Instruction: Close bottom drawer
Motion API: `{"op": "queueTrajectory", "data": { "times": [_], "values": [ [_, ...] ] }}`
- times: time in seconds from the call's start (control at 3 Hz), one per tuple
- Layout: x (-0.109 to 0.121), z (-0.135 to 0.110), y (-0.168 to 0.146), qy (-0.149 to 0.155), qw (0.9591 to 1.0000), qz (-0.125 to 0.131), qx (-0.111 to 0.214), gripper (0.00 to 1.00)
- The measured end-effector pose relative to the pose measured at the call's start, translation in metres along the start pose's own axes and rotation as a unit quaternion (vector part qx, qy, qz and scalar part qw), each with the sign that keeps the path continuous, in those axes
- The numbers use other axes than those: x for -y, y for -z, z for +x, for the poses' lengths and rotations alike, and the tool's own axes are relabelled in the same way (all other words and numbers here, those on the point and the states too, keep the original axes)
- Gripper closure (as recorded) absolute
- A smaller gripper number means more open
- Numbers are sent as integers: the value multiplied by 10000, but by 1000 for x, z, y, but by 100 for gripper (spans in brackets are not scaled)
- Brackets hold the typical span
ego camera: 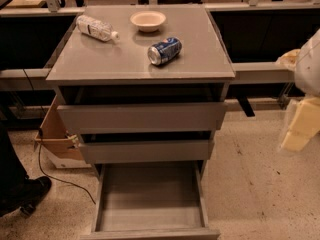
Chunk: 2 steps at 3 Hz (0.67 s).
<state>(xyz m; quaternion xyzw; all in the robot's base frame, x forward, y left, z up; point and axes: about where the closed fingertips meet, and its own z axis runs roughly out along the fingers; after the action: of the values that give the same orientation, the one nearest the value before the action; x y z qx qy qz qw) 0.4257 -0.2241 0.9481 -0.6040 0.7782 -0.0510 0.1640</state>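
Note:
The bottom drawer (pixel 150 211) of the grey cabinet (pixel 140 64) is pulled far out toward me, and its plain grey box interior is bare. Its flat front panel (pixel 150 233) is at the lower edge of the view. The two drawers above it, the upper (pixel 142 116) and the middle (pixel 145 150), each stand slightly out. My gripper (pixel 298 134), cream-coloured, hangs at the right edge of the view under the white arm (pixel 309 69). It is to the right of the cabinet, level with the upper drawers, and touches nothing.
On the cabinet top lie a plastic bottle (pixel 96 28), a small bowl (pixel 148 20) and a blue can (pixel 164 50) on its side. A cardboard box (pixel 55 139) and a cable (pixel 55 176) are left of the cabinet. A dark shoe (pixel 22 194) is at the lower left.

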Motion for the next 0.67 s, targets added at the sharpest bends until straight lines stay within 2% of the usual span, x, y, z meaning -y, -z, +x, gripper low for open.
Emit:
{"op": "queueTrajectory", "data": {
  "times": [0.33,0.67],
  "values": [
    [-27,28,-45,51,10000,7,61,0],
    [-56,50,-107,68,9996,-156,229,0]
  ]
}}
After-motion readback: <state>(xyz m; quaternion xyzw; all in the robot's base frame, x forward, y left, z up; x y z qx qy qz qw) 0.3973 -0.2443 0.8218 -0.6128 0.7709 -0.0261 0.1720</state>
